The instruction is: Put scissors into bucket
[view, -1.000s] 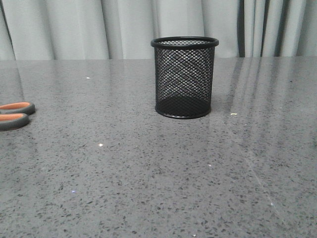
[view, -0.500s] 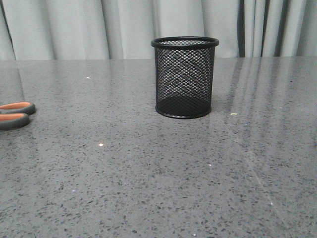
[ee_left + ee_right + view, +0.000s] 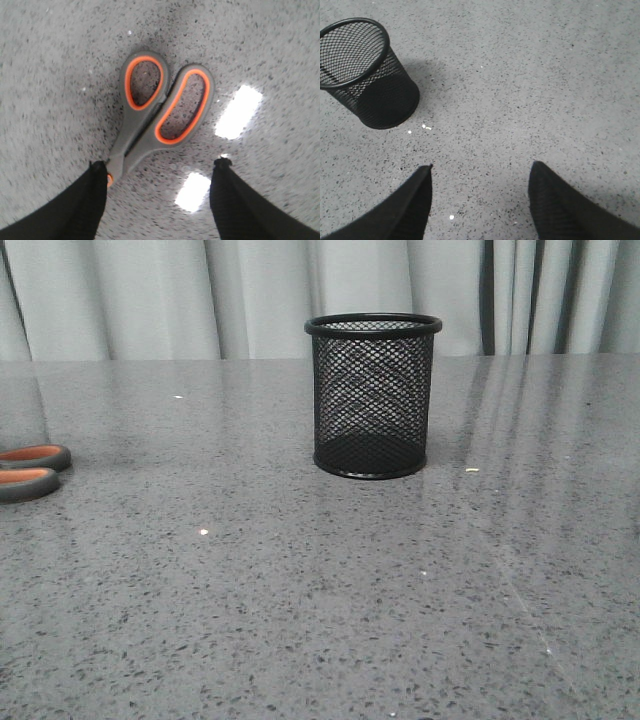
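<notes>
My left gripper (image 3: pixel 157 167) hangs over the scissors (image 3: pixel 159 112), jaws spread wide, one finger (image 3: pixel 92 192) right at the orange pivot dot and the other clear of the handles. The scissors lie flat on the grey tabletop (image 3: pixel 300 580), their handle loops at the far left edge of the front view. The bucket (image 3: pixel 373 395) stands upright mid-table, well apart from them, bare surface all around. My right gripper (image 3: pixel 480 172) has its jaws parted over bare tabletop, near the bucket.
</notes>
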You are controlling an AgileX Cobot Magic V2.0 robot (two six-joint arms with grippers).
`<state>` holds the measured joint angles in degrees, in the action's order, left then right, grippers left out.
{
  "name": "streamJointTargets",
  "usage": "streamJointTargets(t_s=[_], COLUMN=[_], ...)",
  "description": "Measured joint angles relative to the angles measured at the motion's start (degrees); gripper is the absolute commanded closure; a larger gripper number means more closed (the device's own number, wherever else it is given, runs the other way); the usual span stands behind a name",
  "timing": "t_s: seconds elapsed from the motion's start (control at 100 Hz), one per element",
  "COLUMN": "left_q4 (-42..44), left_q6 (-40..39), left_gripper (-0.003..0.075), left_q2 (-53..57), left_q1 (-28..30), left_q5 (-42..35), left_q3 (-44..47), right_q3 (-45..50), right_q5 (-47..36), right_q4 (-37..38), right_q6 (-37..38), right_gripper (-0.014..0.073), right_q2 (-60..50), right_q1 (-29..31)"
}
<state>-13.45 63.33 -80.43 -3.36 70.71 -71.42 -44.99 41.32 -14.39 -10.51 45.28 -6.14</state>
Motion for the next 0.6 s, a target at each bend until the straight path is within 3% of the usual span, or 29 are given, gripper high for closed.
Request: streamJointTargets(t_s=[0.1,0.24,0.6], left_q4=[0.7,4.1,6.5], left_q6=[8.3,13.8,18.7], left_gripper=[0.0309,0.0309,0.0309], left_q2=[-2.2,-4.2,-6.2], left_q1=[-0.1,-1.0,-1.5], left_q5=[0.0,0.0,0.0], left_q3=[-0.4,-0.4,-0.4], right_q3=[0.0,0.0,0.0], right_q5=[0.0,0.0,0.0], right_q4=[0.0,0.0,0.0], right_q6=[-0.1,-0.3,-0.9], right_gripper=[0.0209,0.0209,0.0209], right_q2=[0.0,0.0,0.0], right_q1=[-0.8,-1.9,-3.3])
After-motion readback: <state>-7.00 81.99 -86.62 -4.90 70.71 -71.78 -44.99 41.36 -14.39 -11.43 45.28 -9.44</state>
